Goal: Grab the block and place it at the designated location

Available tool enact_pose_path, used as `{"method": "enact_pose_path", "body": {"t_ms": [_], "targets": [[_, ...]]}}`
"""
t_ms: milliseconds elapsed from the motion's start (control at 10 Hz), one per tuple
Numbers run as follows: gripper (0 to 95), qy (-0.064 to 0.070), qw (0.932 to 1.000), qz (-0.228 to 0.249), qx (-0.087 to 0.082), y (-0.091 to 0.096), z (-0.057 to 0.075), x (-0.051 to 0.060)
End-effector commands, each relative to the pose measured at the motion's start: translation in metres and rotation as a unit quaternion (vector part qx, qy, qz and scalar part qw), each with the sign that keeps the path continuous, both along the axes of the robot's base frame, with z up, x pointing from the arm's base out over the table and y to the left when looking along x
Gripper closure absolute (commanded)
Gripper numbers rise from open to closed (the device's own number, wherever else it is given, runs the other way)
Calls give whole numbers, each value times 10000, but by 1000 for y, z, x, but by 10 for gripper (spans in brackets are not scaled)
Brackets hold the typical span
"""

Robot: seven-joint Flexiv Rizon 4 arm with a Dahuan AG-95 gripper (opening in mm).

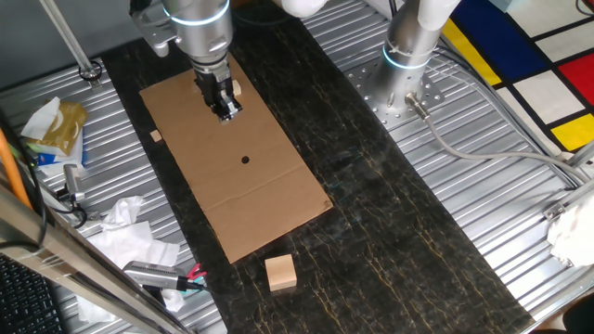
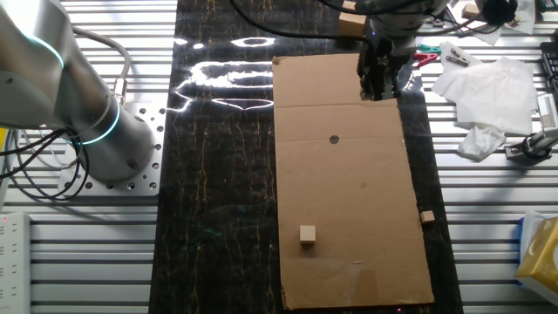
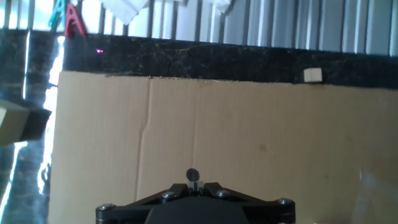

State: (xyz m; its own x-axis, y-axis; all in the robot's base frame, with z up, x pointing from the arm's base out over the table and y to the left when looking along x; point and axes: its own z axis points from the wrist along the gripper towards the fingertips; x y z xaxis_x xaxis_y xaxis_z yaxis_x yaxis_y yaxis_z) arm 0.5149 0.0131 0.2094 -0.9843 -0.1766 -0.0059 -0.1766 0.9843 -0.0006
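Tool (image 1: 225, 109) hangs above the cardboard sheet (image 1: 269, 199); its jaws are closed. Block (image 2: 307, 234) lies free on the sheet, well apart from the black dot (image 2: 334, 139). Likely risk (a judgement): an off-centre descent knocks the tiny cube aside instead of grasping it.

A larger tan block (image 1: 280, 272) sits beside the cardboard sheet (image 1: 269, 199), crumpled tissue (image 1: 125, 227) nearby.
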Motion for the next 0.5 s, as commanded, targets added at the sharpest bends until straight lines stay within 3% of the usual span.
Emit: {"method": "enact_pose_path", "body": {"t_ms": [100,500], "targets": [[950,-66,9999,-101,31,0,0,-1],[950,-101,9995,-309,39,-2,-2,-1]]}}
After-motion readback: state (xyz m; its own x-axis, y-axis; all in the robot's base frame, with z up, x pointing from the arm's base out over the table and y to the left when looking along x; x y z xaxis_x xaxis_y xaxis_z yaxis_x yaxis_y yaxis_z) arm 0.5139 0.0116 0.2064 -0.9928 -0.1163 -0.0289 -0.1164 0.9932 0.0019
